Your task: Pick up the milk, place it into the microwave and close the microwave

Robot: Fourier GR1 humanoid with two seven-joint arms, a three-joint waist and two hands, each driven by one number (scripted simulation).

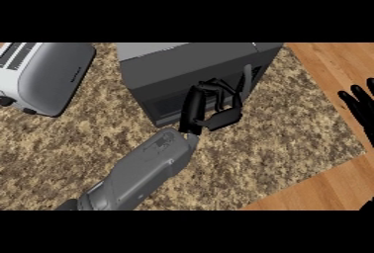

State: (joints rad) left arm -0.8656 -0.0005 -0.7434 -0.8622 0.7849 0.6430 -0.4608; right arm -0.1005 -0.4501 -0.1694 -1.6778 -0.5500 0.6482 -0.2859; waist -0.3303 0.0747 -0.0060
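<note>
Toaster (45,76) at far left on the speckled surface (277,148). Left hand (207,109) mid-frame, grey forearm rising from the lower edge toward the microwave (194,74); its fingers (219,89) are bent and in front of the microwave's closed door, whether pinching anything cannot be told. Milk not visible, possibly hidden by the hand. Right hand (361,106) at the right edge, fingers straight and spread, resting over the wooden floor (329,64).

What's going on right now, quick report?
Left hand at the microwave front, fingers curled. Right hand resting open at right edge. Milk not visible. Toaster sits apart, left.
</note>
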